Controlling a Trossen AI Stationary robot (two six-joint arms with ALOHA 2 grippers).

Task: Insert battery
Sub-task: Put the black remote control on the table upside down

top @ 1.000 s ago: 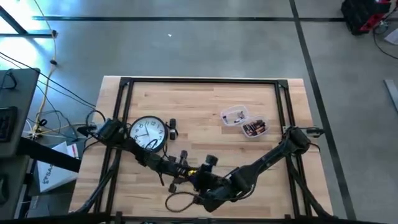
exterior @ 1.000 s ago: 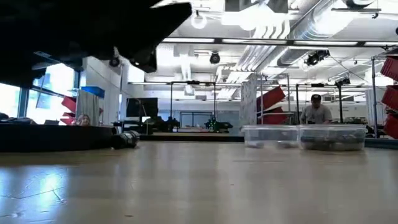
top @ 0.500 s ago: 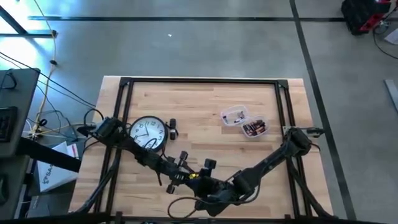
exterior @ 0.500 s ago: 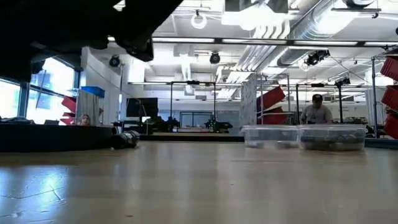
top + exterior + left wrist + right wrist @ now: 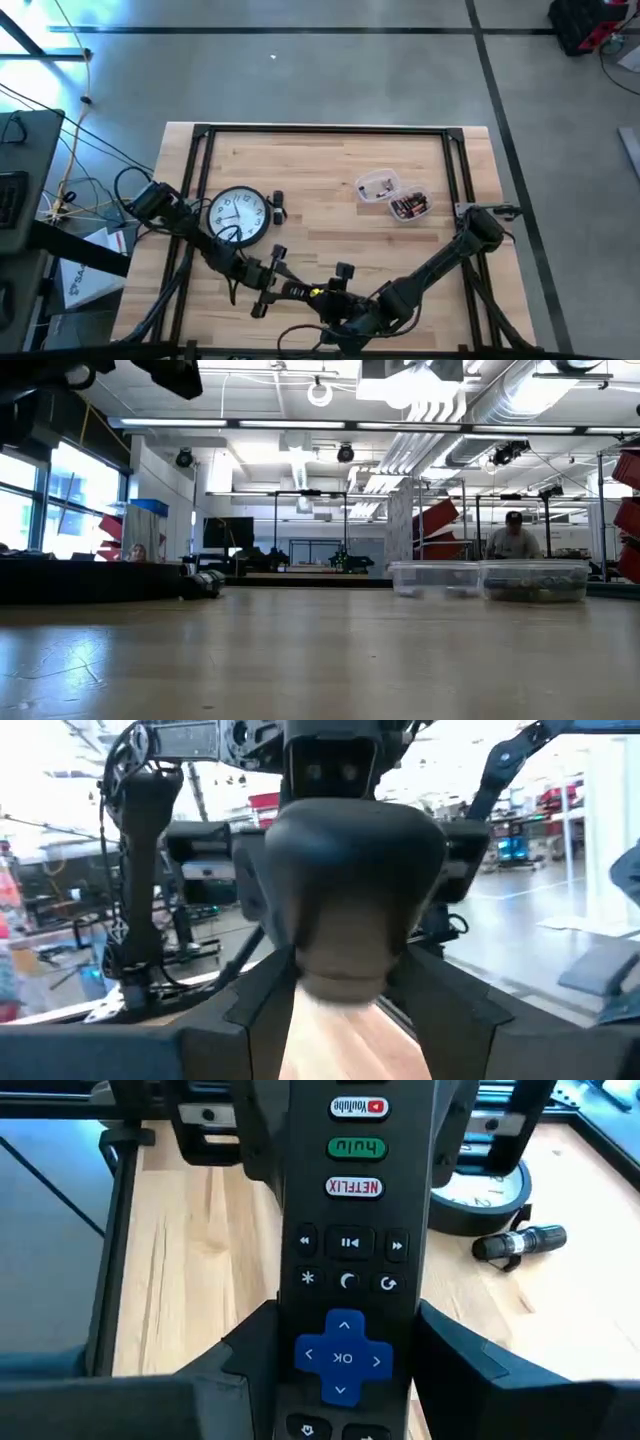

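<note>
Both arms have drawn nearer the table's front edge. The right gripper (image 5: 345, 1380) stays clamped on the remote (image 5: 345, 1230); the left gripper's jaws are apart.

Remote control (image 5: 345, 1250): black, slim, button face up toward the right wrist camera; blue directional pad marked OK, playback keys, and coloured shortcut keys reading Netflix, Hulu and YouTube. Held lengthwise between the right gripper's (image 5: 345, 1370) jaws, raised above the table (image 5: 190, 1260). Battery: some can be made out in the right-hand clear tub; the compartment side is hidden.
</note>
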